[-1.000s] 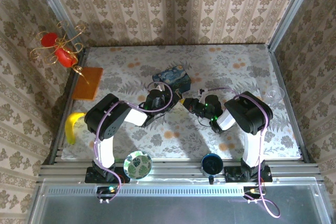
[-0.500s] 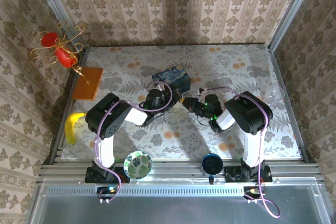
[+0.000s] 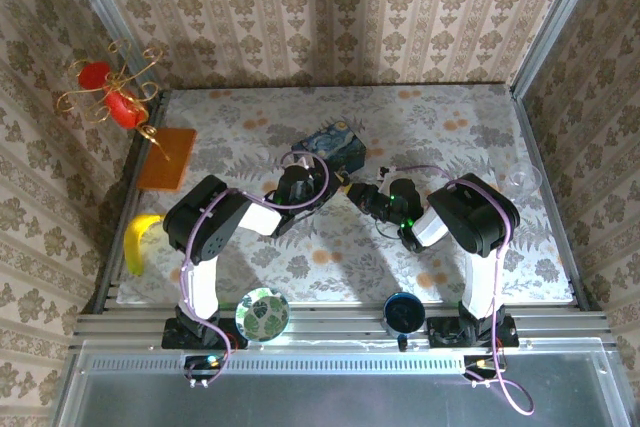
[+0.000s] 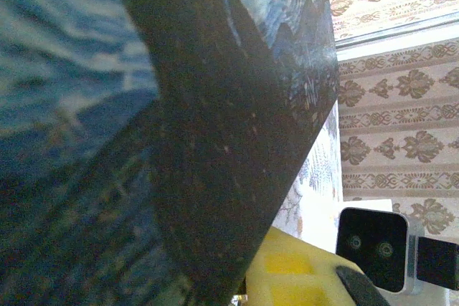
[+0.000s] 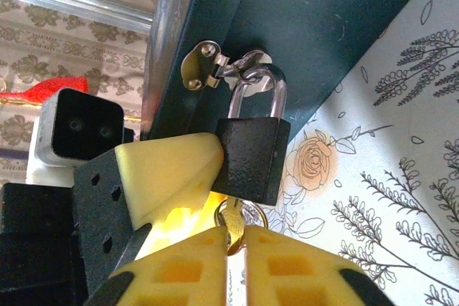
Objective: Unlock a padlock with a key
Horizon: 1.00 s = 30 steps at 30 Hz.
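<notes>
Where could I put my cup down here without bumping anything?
Bare: the far strip behind the blue tin, from the orange board to the right wall; also the near middle, beyond the patterned bowl and dark cup. Crowded: the centre, where the left pincer and the right pincer, holding the key, meet at the tin's padlock.

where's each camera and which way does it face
Top external: above and behind, looking down at the floral table; left gripper and right gripper meet by the blue painted tin box.
Left wrist: close against the tin's dark side; own yellow pad below.
Right wrist: faces the black, silver-shackled padlock on the tin; own pads pinch the small metal key.
Shared: both wrist views show the tin.
</notes>
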{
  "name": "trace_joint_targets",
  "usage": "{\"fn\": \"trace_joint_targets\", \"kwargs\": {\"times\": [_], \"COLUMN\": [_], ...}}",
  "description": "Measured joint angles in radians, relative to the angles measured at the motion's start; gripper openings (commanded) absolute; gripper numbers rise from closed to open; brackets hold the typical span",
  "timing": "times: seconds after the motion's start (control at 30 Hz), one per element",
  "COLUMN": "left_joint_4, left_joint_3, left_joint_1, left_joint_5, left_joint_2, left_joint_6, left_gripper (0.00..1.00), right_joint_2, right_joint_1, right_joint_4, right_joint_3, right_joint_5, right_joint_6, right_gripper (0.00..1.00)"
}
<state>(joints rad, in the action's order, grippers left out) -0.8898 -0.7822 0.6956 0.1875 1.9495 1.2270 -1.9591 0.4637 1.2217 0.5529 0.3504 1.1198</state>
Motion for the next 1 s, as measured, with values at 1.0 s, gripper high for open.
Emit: {"fn": "trace_joint_targets", "kwargs": {"times": [1.0], "left_joint_4": [0.452], "left_joint_3": [-0.116], "left_joint_1": [0.05], "left_joint_5": [-0.035], "left_joint_2": [-0.114], "left_joint_6": [0.008], "left_gripper": [0.0], "right_joint_2": [0.512], "right_joint_1": [0.18], "right_joint_4": [-0.965], "right_joint_3": [0.085], "right_joint_5": [-0.398], "right_joint_6": [-0.589], "right_gripper": [0.33]}}
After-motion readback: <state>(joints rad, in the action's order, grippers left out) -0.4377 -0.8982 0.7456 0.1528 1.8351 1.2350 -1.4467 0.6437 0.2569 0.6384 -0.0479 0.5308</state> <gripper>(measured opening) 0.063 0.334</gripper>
